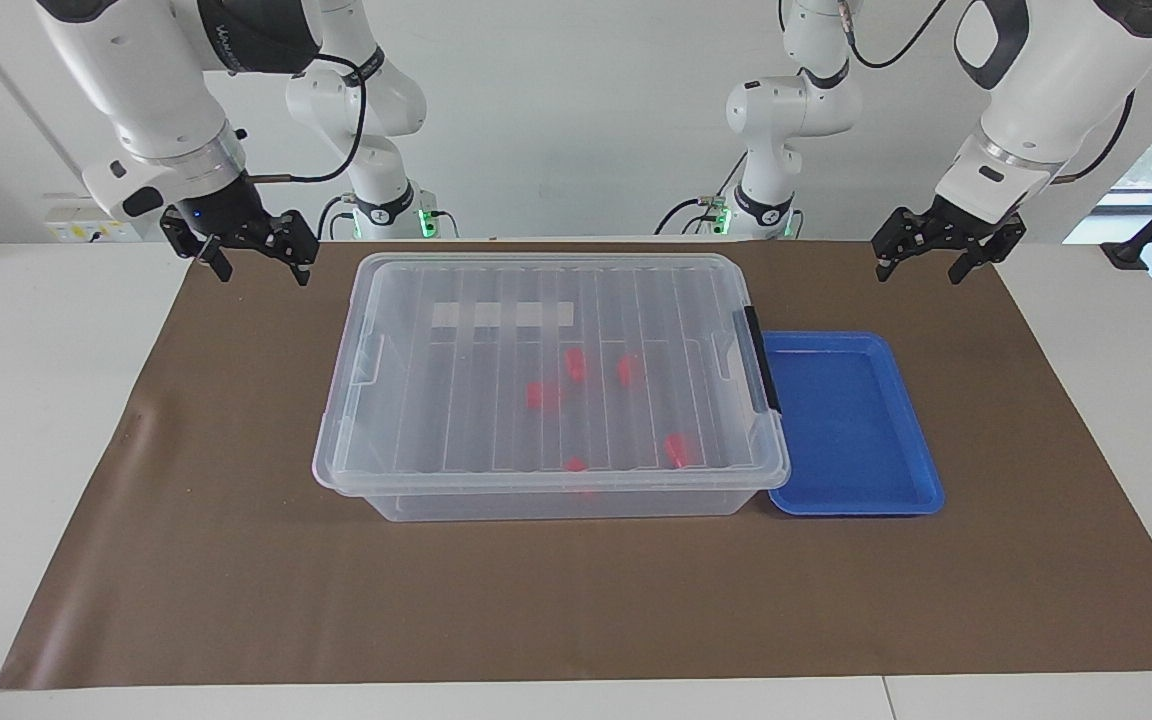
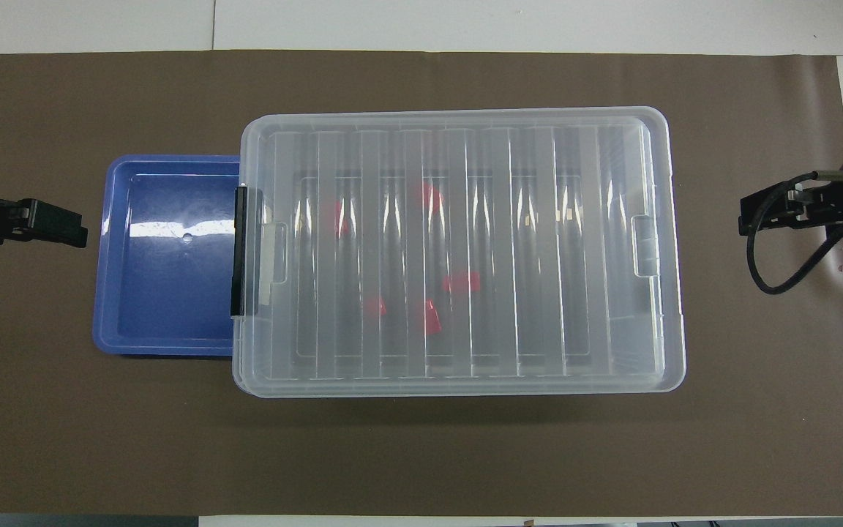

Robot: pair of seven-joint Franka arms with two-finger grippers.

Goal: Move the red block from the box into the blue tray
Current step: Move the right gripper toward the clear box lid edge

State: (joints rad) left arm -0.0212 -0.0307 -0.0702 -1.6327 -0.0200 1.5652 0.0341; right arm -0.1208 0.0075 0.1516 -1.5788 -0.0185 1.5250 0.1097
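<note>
Sitting lidded on the brown mat (image 2: 421,454): the box (image 2: 458,252), holding five red blocks (image 2: 462,282), touching the blue tray (image 2: 165,307) toward the left arm's end. Hovering over the mat's two ends: left gripper (image 2: 55,225), right gripper (image 2: 765,212).

The box (image 1: 551,385) is clear plastic with a ribbed, striped lid, a black latch (image 1: 762,360) and a white label strip (image 1: 502,315). Red blocks (image 1: 677,449) show through it. The tray (image 1: 851,425) is bright blue. The mat (image 1: 186,560) is plain brown.
</note>
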